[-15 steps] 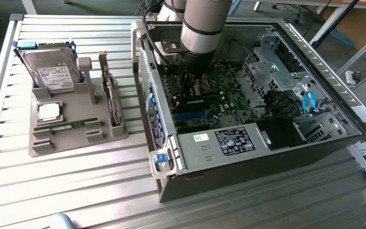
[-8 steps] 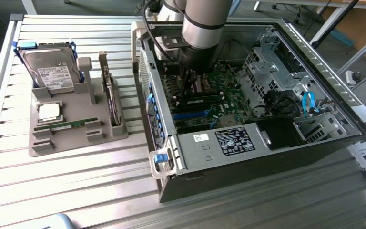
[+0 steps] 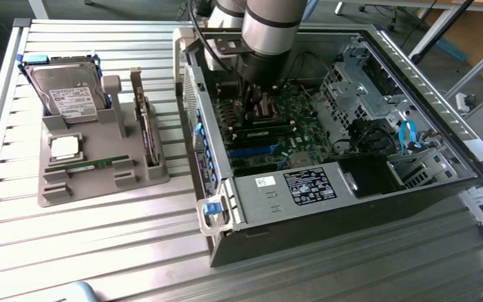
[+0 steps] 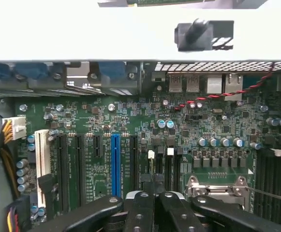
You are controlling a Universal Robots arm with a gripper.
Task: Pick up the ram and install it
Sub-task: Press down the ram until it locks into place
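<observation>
my hand (image 4: 155,203) clenched, holding nothing, inside the computer case (image 3: 443,189) over the motherboard (image 4: 145,125) | ram (image 3: 86,165) lying in grey holder (image 3: 99,189) on surface (image 3: 73,251)

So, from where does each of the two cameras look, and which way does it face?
Exterior view: high, off the arm, looking down on the slatted table, the grey holder with the ram, and the open case; the arm reaches into the case.
Wrist view: on the wrist, inside the case, facing the motherboard; the shut gripper shows.
Shared: the motherboard and gripper.
</observation>
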